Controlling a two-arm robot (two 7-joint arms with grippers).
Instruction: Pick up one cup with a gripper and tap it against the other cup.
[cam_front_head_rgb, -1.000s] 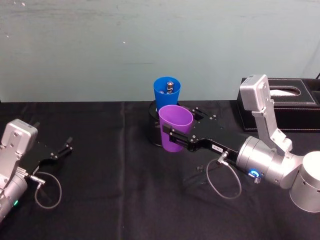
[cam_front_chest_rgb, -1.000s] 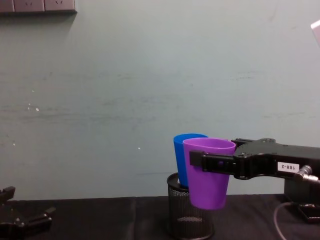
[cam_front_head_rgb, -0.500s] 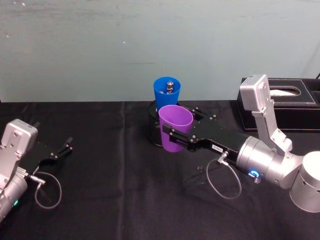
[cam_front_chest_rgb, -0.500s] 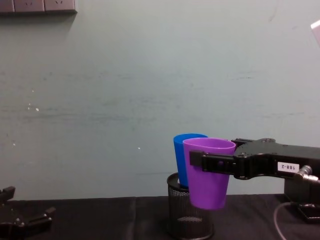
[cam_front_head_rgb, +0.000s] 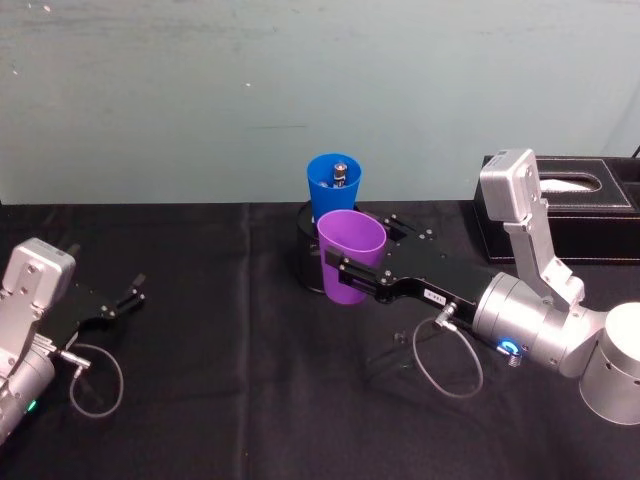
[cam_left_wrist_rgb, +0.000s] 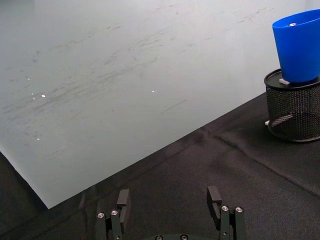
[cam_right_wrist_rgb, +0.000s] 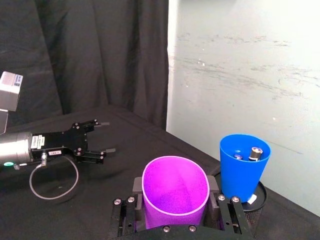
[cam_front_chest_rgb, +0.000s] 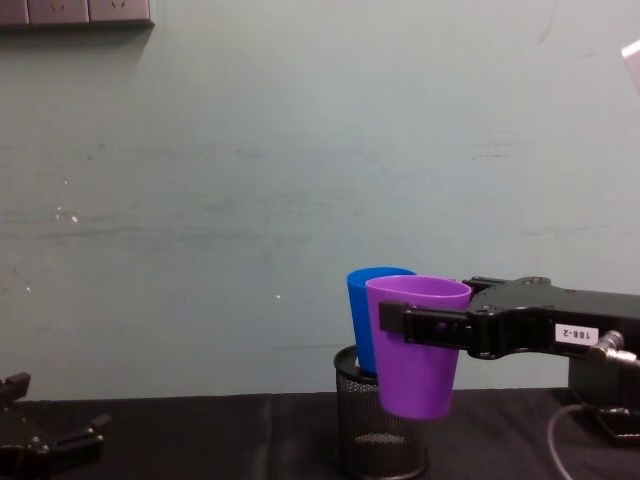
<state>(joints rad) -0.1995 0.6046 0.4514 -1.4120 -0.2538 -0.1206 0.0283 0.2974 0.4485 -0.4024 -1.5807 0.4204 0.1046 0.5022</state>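
Currently, right hand (cam_front_head_rgb: 348, 270) clamped on purple cup (cam_front_head_rgb: 352, 240), held upright above counter (cam_front_head_rgb: 230, 380), just beside blue cup (cam_front_head_rgb: 333, 190) standing on upturned mesh holder (cam_front_chest_rgb: 380, 442), left hand (cam_front_head_rgb: 122, 298) parked left, fingers spread.

The blue cup (cam_front_chest_rgb: 360, 320) is partly hidden behind the purple cup (cam_front_chest_rgb: 415, 382), possibly touching it.

Wall (cam_front_head_rgb: 200, 100) behind: pale grey-green, scuffed and streaked. Surface (cam_front_head_rgb: 250, 400) draped in black cloth, with a crease running front to back. Wall sockets (cam_front_chest_rgb: 75, 10) high at chest view's left. Black curtain (cam_right_wrist_rgb: 100, 55) meets the wall's edge.
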